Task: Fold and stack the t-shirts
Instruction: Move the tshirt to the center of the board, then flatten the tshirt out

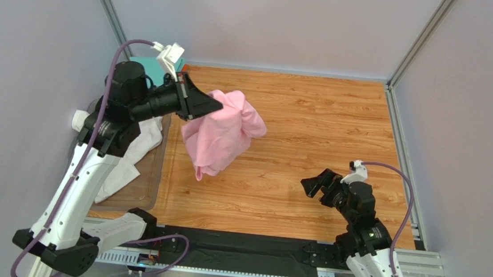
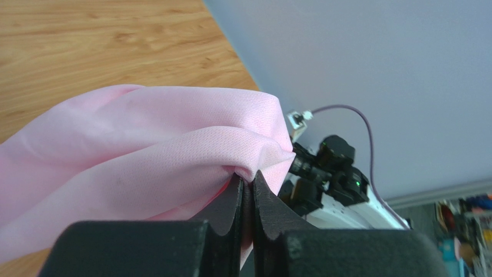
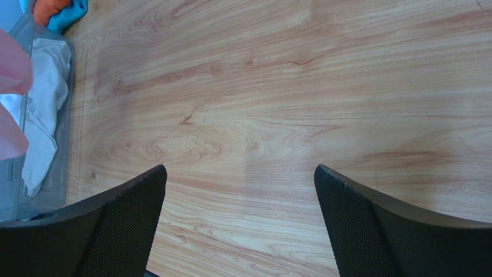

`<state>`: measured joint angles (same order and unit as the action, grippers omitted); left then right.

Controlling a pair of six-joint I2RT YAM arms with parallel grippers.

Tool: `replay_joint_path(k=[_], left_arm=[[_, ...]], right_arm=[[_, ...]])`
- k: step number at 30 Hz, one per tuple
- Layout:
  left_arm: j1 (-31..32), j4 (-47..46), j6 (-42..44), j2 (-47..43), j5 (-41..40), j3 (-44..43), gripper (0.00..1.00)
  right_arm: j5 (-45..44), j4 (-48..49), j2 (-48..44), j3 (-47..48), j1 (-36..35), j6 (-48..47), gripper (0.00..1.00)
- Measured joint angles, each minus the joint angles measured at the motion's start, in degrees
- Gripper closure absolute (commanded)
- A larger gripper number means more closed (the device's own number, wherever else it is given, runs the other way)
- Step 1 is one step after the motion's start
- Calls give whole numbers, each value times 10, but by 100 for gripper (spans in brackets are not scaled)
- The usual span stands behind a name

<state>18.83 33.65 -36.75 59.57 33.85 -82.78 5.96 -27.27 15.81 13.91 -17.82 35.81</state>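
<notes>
Here we saw the left pincer (image 1: 217, 108) pinching a bunched fold of the soft light pink cotton t-shirt (image 1: 223, 140), lifting it clear of the wooden counter (image 1: 324, 125), probably so it could hang loose. The right pincer (image 1: 313, 184) sat spread and empty, well apart.

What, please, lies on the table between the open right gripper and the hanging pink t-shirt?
Only bare wooden tabletop separates the right gripper from the pink t-shirt; the top external view shows this plainly.
</notes>
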Motion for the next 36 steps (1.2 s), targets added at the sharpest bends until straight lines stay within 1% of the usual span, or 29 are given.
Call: replay_joint_path(k=[3,6,9,12,15,16,17,20,23,25,26,29,31,36], left_arm=[[70,-17,1,33,4,-21,100],[121,-35,0,82,9,-36,100],[153,-47,0,132,12,-38,100],[169,-68,-2,166,14,-19,92],[173,-84,1,170,-12,34,52],[173,-85,6,170,-35,53,23],[173,-86,11,170,-62,72,17],[172,-80,11,172,-154,131,10],[169,-76,12,170,-220,183,6],[167,-73,12,156,-263,226,0],[167,-70,12,146,-278,243,0],[167,-60,7,82,-328,313,0],[166,-59,-4,25,-356,366,0],[159,-60,-40,-103,-392,496,0]], right_arm=[[-5,-1,-9,0,0,1,0],[-12,-3,-16,0,0,3,0],[-20,-9,-23,0,0,4,0],[-28,-14,-28,0,0,5,0],[-33,-18,-28,0,0,7,0],[-34,-20,-28,0,0,7,0],[-35,-22,-28,0,0,8,0],[-37,-25,-27,0,0,8,0],[-38,-25,-22,0,0,8,0],[-38,-25,-15,0,0,8,0],[-38,-25,-10,0,0,8,0],[-32,-25,3,0,0,5,0],[-19,-25,14,0,0,0,0],[5,-27,59,10,-13,-7,0]])
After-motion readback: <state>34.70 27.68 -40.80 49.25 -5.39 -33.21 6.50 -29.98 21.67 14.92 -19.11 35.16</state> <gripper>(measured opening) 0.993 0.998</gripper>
